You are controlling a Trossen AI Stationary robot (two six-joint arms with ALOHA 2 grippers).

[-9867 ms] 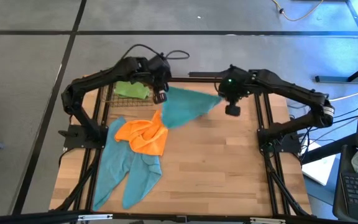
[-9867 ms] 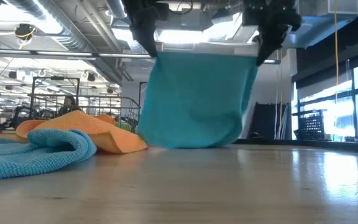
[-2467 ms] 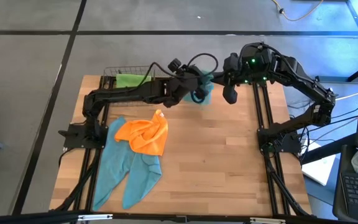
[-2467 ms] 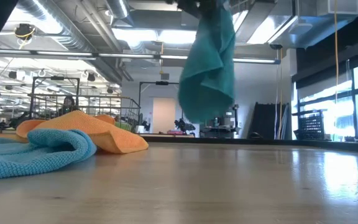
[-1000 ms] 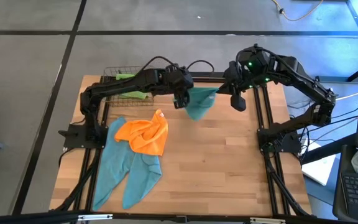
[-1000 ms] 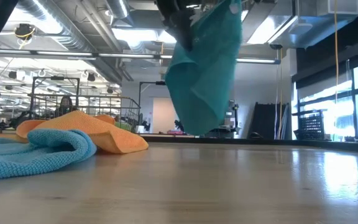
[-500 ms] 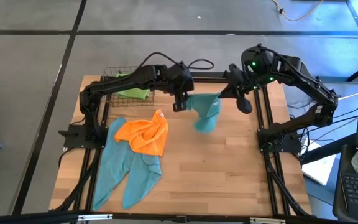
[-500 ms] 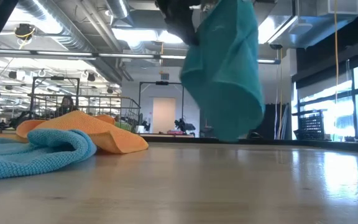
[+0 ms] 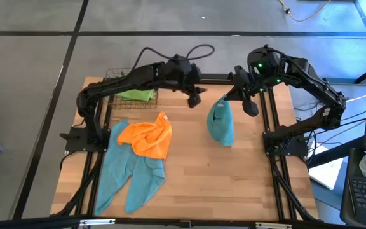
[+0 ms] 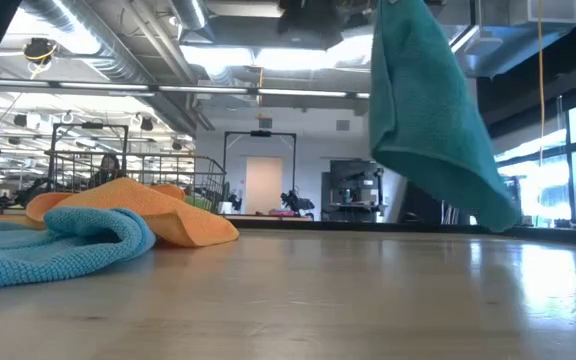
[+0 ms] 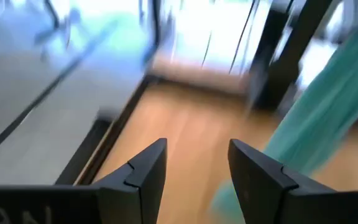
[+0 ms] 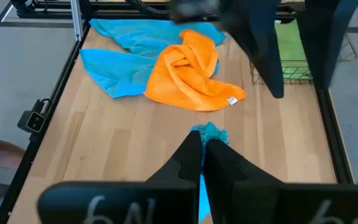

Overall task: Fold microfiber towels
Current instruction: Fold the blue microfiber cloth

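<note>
Hanging from the right claw (image 9: 226,97) is one teal towel (image 9: 220,122), limp and matte, bunched at the pinched end and draping down in a long fold; in the low view it swings out at a slant (image 10: 430,120), lower end clear of the wooden surface (image 9: 234,178). Right claw is clamped on the towel's upper edge, fingers (image 12: 191,155) pressed together with a tuft of teal poking out between the tips (image 12: 209,132); it sits high over the far right part of the surface. Left claw (image 9: 196,98) is just beside it, toward the middle of the far edge, fingers (image 11: 146,163) apart and holding nothing; the teal towel shows off to one side of them in the left wrist view (image 11: 328,118), not touching. Orange towel (image 9: 148,137) lies crumpled on the left half of the surface, with a small white tag at one corner (image 12: 232,99). It overlaps a light blue towel (image 9: 129,175) lying rumpled beneath it and reaching toward the near left corner. Lime green towel (image 9: 136,94) sits in a wire basket (image 9: 116,79) at the far left corner, well apart from both claws.
</note>
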